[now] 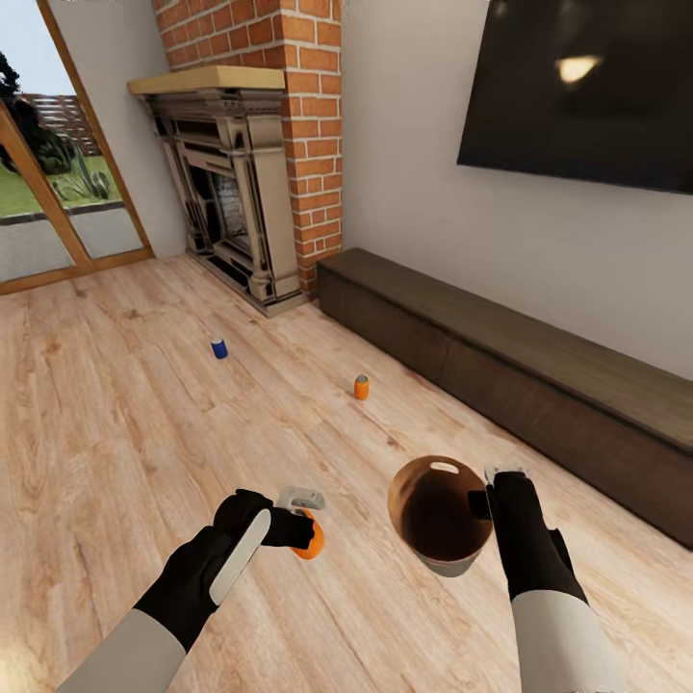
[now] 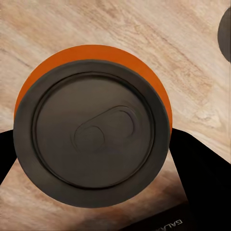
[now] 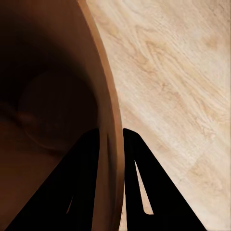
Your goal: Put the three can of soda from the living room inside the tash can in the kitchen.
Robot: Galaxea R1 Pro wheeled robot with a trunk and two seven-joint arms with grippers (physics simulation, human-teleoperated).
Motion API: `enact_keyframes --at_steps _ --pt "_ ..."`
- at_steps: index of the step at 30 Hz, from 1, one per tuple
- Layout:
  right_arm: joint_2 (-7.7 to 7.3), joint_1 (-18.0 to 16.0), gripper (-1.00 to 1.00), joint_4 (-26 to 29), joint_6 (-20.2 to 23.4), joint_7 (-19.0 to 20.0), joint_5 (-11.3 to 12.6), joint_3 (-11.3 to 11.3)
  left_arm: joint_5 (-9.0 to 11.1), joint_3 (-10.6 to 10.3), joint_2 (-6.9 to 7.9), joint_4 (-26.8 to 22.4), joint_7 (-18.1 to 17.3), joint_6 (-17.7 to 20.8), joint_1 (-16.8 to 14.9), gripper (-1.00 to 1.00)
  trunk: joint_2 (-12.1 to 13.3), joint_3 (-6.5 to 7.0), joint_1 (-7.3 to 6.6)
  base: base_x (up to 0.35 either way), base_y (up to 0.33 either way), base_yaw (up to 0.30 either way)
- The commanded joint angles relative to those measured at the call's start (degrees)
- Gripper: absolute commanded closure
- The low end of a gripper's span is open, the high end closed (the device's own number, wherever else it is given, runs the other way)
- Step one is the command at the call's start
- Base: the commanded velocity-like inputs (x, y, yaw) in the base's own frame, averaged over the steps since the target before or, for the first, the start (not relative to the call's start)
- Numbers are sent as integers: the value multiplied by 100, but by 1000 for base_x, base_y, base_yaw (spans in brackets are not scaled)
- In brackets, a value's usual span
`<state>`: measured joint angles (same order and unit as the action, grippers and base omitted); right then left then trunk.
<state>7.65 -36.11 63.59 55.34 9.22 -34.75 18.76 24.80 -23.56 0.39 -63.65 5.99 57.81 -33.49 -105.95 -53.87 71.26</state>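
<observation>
My left gripper (image 1: 306, 531) is shut on an orange soda can (image 1: 312, 541), held above the wood floor; the left wrist view looks straight at the can's dark top (image 2: 91, 137), with a black finger on each side. To its right, my right gripper (image 1: 484, 500) is shut on the rim of the trash can (image 1: 438, 510), a brown-tan inside bucket with an oval handle hole; one finger is inside the wall (image 3: 108, 159), one outside. A second orange can (image 1: 361, 387) and a dark blue can (image 1: 219, 348) stand upright on the floor farther ahead.
A long low dark wooden bench (image 1: 520, 375) runs along the right wall under a wall TV (image 1: 587, 87). A brick fireplace (image 1: 245, 183) stands ahead at the left, with a glass door (image 1: 58, 192) beside it. Wood floor (image 1: 125, 433) spreads around the cans.
</observation>
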Motion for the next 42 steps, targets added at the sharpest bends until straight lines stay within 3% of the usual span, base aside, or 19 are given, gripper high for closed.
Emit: enact_keyframes --at_steps 1,4,11,25,30,34,38,42 --pt "0 -1 100 -114 -112 -125 -17 1 -1 -3 -1 1 -1 1 1 100 41 19 -23 0 0 0" --pt "0 -1 100 -339 -290 -425 1 -12 -3 -7 -3 3 -1 0 1 100 162 73 -89 0 0 0" --pt "10 -1 100 -442 -834 -553 24 -5 -9 -8 -4 10 -1 -6 1 100 442 198 -243 0 0 0" --pt "10 -1 100 -466 -987 -577 25 13 13 -17 -14 -5 -14 3 1 100 1004 450 -550 0 0 0" --pt "8 -1 100 -821 -997 -593 -20 -17 22 -17 -20 -11 -41 9 2 100 1205 539 -660 0 0 0" --pt "10 -1 100 -1018 -998 -666 -27 -73 156 -20 -22 -38 -55 12 1 100 1365 611 -748 0 0 0" --pt "19 -1 100 -1239 -999 -800 -14 -192 487 -25 2 -248 -61 82 7 100 1525 683 -836 0 0 0" --pt "29 -1 100 -1386 -1000 -835 -8 -293 584 -26 10 -454 -62 158 10 100 1686 755 -923 0 0 0"
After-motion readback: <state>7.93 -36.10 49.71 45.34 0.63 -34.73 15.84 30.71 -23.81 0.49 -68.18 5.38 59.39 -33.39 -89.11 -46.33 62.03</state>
